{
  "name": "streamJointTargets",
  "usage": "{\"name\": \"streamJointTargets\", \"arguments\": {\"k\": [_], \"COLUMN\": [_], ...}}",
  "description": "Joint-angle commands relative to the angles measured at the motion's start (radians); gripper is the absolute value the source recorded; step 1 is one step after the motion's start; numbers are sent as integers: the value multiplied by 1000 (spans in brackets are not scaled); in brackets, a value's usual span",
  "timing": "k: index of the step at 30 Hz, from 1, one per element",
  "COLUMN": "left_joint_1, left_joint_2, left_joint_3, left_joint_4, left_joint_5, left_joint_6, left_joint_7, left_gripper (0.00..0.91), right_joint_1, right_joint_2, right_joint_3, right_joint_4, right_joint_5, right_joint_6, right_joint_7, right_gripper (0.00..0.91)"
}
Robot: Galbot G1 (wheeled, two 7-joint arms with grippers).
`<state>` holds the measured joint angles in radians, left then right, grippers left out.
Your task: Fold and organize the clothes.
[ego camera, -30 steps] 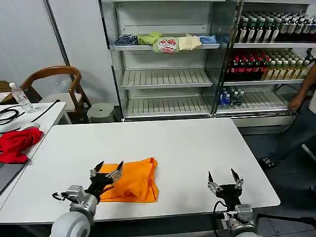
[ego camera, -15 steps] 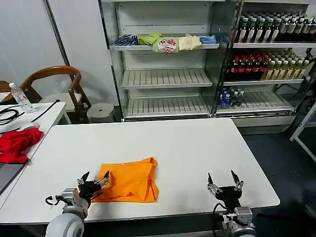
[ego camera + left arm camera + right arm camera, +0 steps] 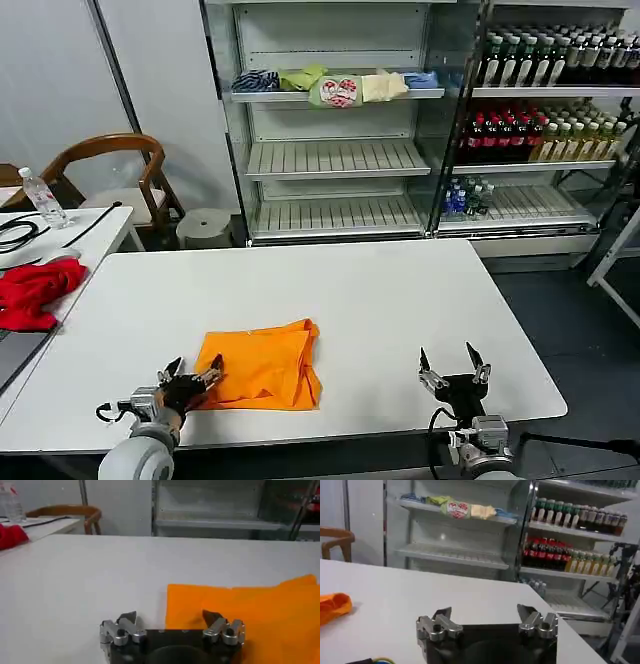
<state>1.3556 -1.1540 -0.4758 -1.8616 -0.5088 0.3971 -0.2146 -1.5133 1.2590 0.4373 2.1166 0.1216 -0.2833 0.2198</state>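
Observation:
The clothes are one bright orange T-shirt (image 3: 262,365), lying folded in a rough rectangle on the white table (image 3: 380,300) near the front edge, left of centre. My left gripper (image 3: 196,370) hovers open just off the shirt's front left corner with nothing between its fingers. In the left wrist view the left gripper (image 3: 169,615) straddles the edge of the orange T-shirt (image 3: 250,615), one fingertip over cloth and one over bare table. Near the front right edge my right gripper (image 3: 446,355) stands open and empty. The right wrist view has the right gripper (image 3: 484,611) and a fold of the orange T-shirt (image 3: 332,605) far off.
A red garment (image 3: 30,290), black cables (image 3: 15,232) and a water bottle (image 3: 42,198) lie on the side table at left, by a wooden chair (image 3: 110,165). Behind the table, shelves hold small clothes (image 3: 335,85) and drink bottles (image 3: 550,100).
My left gripper has drawn back from over the shirt toward the front left edge, still open. The person at the right edge has gone. The right arm has not moved.

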Motion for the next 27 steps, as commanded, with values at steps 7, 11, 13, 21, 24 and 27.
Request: {"name": "streamJointTargets", "arguments": {"k": [7, 11, 13, 21, 24, 27], "left_joint_1": [12, 21, 25, 34, 34, 25], "left_joint_2": [-16, -22, -25, -36, -43, -39], "left_joint_3": [6, 15, 20, 31, 34, 26], "left_joint_4": [17, 15, 14, 12, 5, -30], "left_joint_5": [4, 8, 9, 42, 50, 8], "left_joint_6": [-7, -15, -20, -47, -56, -41], "left_joint_7": [-2, 1, 4, 21, 26, 27], "left_gripper": [0, 0, 0, 10, 10, 10], "right_joint_1": [16, 21, 23, 28, 30, 33], "right_joint_2": [-1, -1, -1, 0, 3, 3], "right_joint_3": [-7, -10, -13, -17, -22, -25], "right_joint_4": [-17, -24, -25, -32, -33, -34], "right_joint_5": [0, 0, 0, 0, -1, -2], "right_joint_6": [0, 0, 0, -1, -2, -2], "right_joint_7": [0, 0, 0, 1, 2, 1], "right_gripper": [907, 907, 907, 907, 907, 907]}}
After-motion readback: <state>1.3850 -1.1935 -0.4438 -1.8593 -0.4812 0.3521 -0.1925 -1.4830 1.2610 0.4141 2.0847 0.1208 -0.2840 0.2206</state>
